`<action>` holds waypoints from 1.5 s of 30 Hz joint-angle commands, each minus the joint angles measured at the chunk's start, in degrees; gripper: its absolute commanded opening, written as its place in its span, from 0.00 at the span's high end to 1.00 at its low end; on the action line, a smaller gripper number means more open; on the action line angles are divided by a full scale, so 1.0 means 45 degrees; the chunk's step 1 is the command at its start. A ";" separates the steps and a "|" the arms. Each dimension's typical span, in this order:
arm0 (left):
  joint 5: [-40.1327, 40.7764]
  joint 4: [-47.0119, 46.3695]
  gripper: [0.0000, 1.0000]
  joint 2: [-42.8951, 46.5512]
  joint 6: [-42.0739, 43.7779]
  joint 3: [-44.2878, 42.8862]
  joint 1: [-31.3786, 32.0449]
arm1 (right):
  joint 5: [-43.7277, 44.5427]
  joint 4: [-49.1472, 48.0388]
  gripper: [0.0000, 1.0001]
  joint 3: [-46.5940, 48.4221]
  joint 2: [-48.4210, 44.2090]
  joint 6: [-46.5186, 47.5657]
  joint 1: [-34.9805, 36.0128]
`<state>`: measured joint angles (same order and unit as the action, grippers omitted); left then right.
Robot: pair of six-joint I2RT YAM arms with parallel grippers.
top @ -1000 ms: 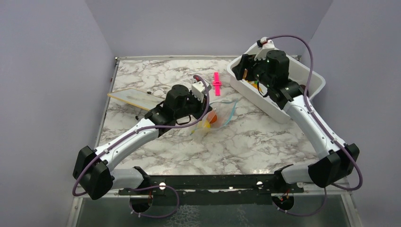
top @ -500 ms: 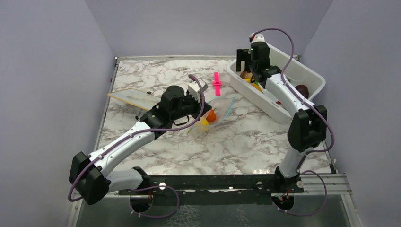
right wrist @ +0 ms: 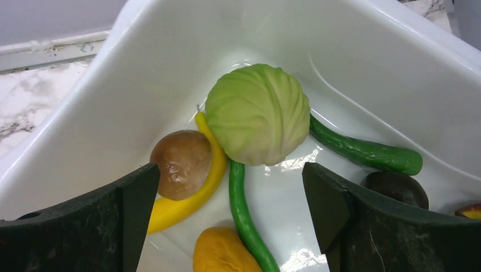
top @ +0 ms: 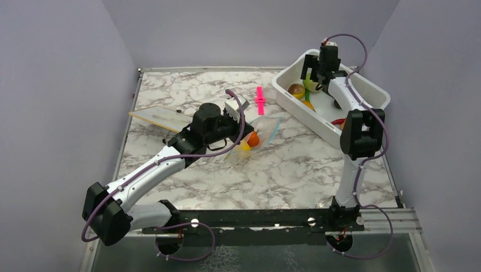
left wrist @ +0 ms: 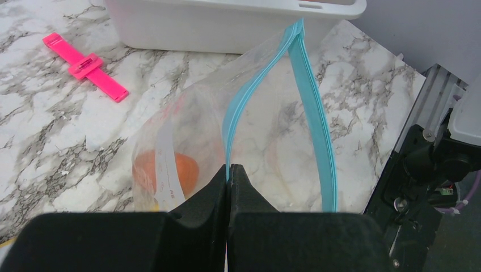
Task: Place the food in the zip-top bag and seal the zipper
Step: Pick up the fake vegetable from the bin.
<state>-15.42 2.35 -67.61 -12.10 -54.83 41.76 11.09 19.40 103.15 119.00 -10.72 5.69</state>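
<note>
1. Nearest, in the middle of the marble table (top: 295,170), the left gripper (left wrist: 228,170) is clamped shut on the clear bag (left wrist: 272,124). It pinches one side of the blue zipper (left wrist: 317,124), and the bag's mouth gapes open toward the tub
2. Inside the bag lies an orange piece (left wrist: 181,170), with a yellow piece (top: 244,147) just beside it
3. To the left, a flat pale board (top: 156,117) lies on the table beside the left arm
4. Beyond the bag, a pink clip (left wrist: 85,66) lies flat on the marble, apart from both bag and tub
5. Farthest, at the right rear, stands the white tub (top: 371,90). The right gripper (right wrist: 230,170) hangs inside it with fingers spread wide, holding nothing
6. Below those fingers sits a green cabbage (right wrist: 258,113) – a curved yellow fruit (right wrist: 181,207) touches it and cradles a brown ball (right wrist: 182,164)
7. A thin green bean (right wrist: 244,215), an orange lump (right wrist: 218,252), a cucumber (right wrist: 368,150) and a dark piece (right wrist: 397,187) lie around them
</note>
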 commanded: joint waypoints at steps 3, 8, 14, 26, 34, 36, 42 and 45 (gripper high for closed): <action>-0.0008 -0.0408 1.00 0.0365 -0.0046 0.0075 0.0076 | -0.1409 -0.0432 0.00 0.0526 0.0725 0.0314 -0.0450; 0.0236 -0.0407 1.00 0.0560 0.0107 0.0147 0.0076 | -0.1725 -0.0165 0.00 0.1449 0.1568 0.0382 -0.0731; 0.0146 -0.0419 1.00 0.0611 0.0096 0.0152 0.0076 | -0.1164 -0.0278 0.00 0.1626 0.1970 0.0799 -0.0842; -0.0045 -0.0458 1.00 0.0582 -0.0045 0.0138 0.0076 | -0.1808 -0.0574 0.01 0.1948 0.2908 0.1188 -0.1011; -0.0066 -0.0449 1.00 0.0514 -0.0056 0.0135 0.0076 | -0.1204 -0.0385 0.00 0.2975 0.3951 0.1389 -0.1069; -0.0051 -0.0446 1.00 0.0494 -0.0046 0.0149 0.0076 | -0.1247 -0.0301 0.01 0.3064 0.4119 0.1401 -0.1070; -0.0082 -0.0490 1.00 0.0426 -0.0075 0.0153 0.0076 | -0.1307 -0.0206 0.08 0.3026 0.4324 0.1759 -0.1080; -0.0145 -0.0521 1.00 0.0391 -0.0138 0.0153 0.0076 | -0.1450 -0.0147 0.20 0.3078 0.4284 0.1933 -0.1080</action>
<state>-15.22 2.13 -66.15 -12.12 -54.57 41.76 5.50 17.72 115.98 135.98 -3.68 1.02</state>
